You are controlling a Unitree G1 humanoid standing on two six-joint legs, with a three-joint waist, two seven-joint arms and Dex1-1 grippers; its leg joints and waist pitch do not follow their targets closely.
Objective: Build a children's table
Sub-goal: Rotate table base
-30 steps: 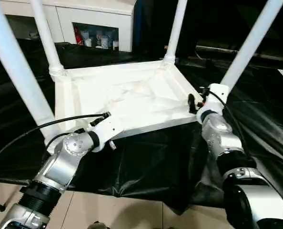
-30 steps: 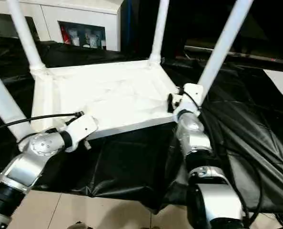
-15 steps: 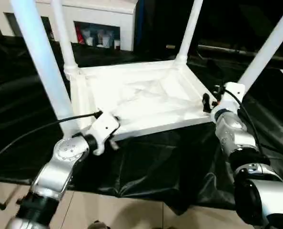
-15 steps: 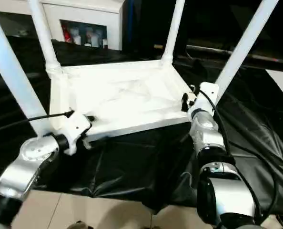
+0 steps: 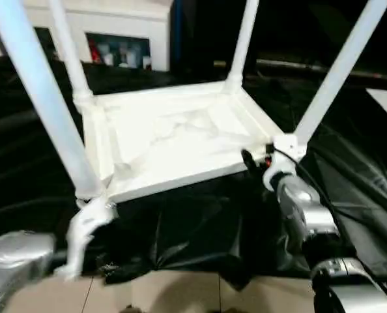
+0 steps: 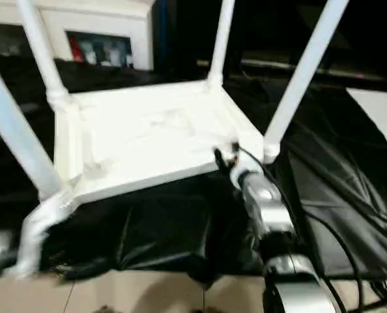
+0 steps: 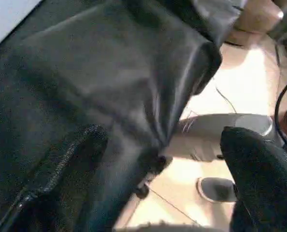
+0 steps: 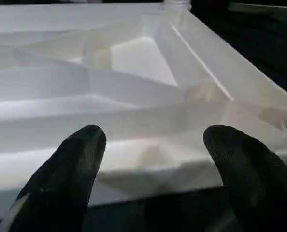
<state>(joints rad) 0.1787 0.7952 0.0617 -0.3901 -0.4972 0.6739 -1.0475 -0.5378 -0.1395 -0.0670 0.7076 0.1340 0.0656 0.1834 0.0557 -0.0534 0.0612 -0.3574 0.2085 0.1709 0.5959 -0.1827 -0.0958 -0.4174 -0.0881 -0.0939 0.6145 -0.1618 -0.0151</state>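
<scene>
Lay upside down on black sheeting (image 5: 200, 228): table top (image 5: 174, 140) (legs (image 5: 337, 72) up), edge just ahead of right gripper (image 8: 150, 145), spread wide, empty. Left gripper (image 7: 158, 169) likewise agape over sheeting.

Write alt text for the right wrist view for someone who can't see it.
The right gripper hovers with its jaws open just short of the near edge of the upside-down white table top, whose ribbed underside faces up. A leg socket sits at the far corner.
</scene>
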